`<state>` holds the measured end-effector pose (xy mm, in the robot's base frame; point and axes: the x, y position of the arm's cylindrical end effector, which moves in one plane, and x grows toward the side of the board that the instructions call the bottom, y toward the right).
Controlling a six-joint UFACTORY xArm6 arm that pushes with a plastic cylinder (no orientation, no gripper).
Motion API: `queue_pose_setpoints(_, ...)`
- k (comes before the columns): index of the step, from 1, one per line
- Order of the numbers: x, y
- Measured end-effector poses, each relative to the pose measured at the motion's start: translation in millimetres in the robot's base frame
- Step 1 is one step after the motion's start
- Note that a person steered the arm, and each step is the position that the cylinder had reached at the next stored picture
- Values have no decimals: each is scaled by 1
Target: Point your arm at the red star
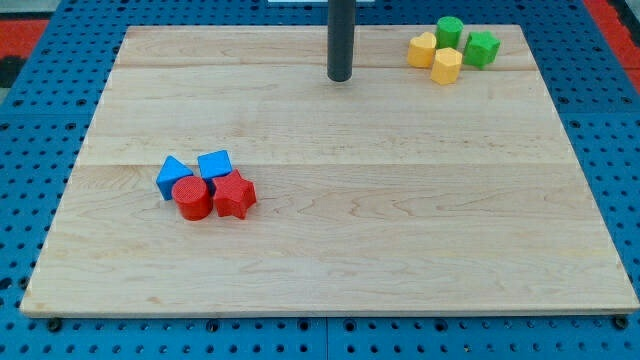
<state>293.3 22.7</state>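
Note:
The red star (235,195) lies at the board's lower left, in a tight cluster. A red cylinder (191,197) touches its left side. A blue cube (215,164) sits just above it and a blue triangular block (172,176) is at the cluster's left. My tip (340,78) is the lower end of the dark rod at the view's top centre. It is far up and to the right of the red star, touching no block.
At the view's top right is a second cluster: a yellow heart-like block (422,50), a yellow hexagonal block (446,66), a green cylinder (449,31) and a green star-like block (482,47). The wooden board (400,230) lies on a blue pegboard.

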Motion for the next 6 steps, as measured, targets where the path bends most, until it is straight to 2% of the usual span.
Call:
queue_pose_setpoints(3, 59, 3)
queue_pose_setpoints(4, 104, 42)
queue_pose_setpoints(5, 131, 67)
queue_pose_setpoints(6, 158, 67)
